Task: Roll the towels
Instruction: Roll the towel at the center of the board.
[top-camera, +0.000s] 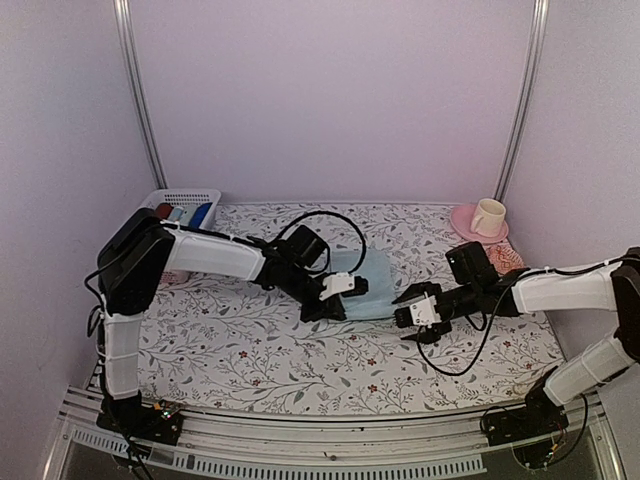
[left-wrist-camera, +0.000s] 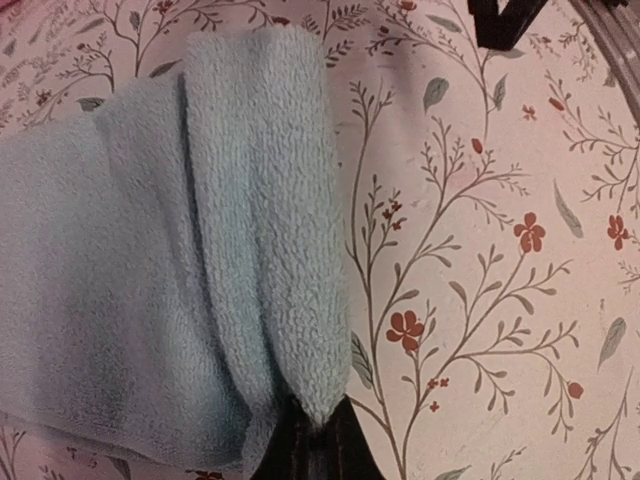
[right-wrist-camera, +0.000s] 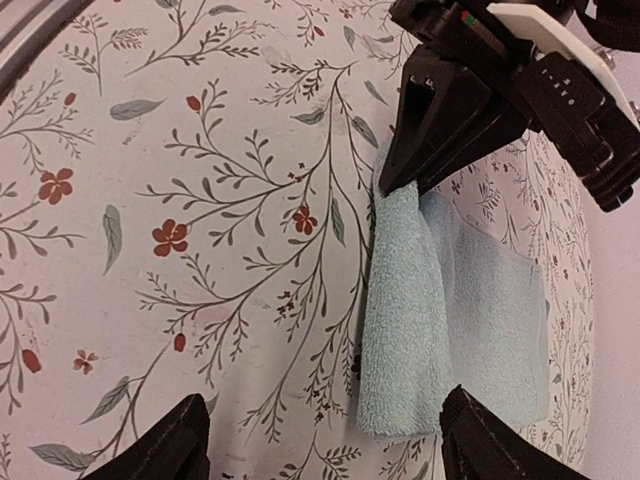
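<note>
Left fingers (left-wrist-camera: 310, 450) clamped on the folded-over edge of the pale blue terry towel (left-wrist-camera: 120, 280) lying mid floral tabletop (top-camera: 250, 340); right fingers (right-wrist-camera: 165, 445) apart, empty, near its end.

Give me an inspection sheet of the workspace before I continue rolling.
Surface: floral-print tablecloth, lying flat.
Job's things: pale blue terry towel at centre, one long edge folded over; no other towel identified.
Clutter: white plastic basket holding coloured rolls, back left; cream cup on pink saucer, back right.
Grippers: left gripper shut on the towel's folded edge; right gripper open beside the towel, not gripping.
Cables: black cable loop above left arm; black cable sagging onto the cloth by right arm.
Surroundings: pale lilac walls, metal poles.
</note>
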